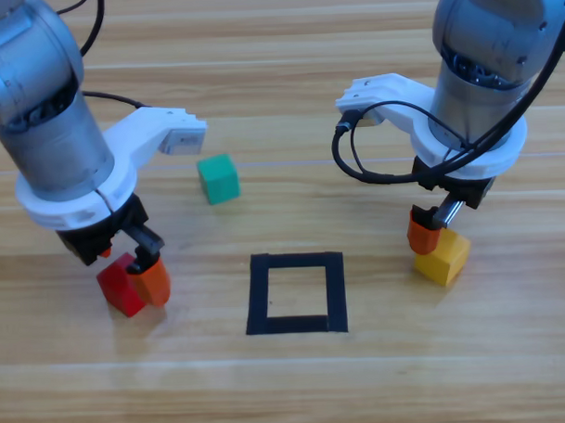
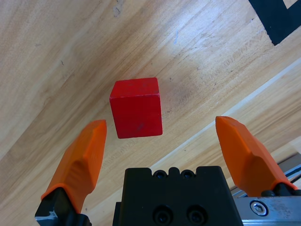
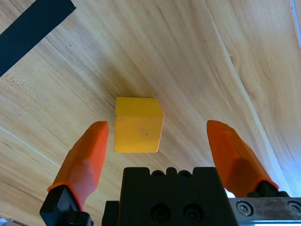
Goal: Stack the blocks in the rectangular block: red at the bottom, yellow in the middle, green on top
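**Blocks still apart, both grippers spread over a cube**

The red cube (image 2: 137,108) sits on the wooden table (image 1: 289,388) between the spread jaws of the left gripper (image 2: 162,136), nearer one jaw and touching neither. The yellow cube (image 3: 138,125) lies likewise inside the right gripper (image 3: 157,136), whose jaws are released wide (closer to one jaw). The green cube (image 1: 218,178) rests well beyond the left gripper, untouched. The black tape square (image 1: 296,293) lies between the two grippers, holding only bare wood.
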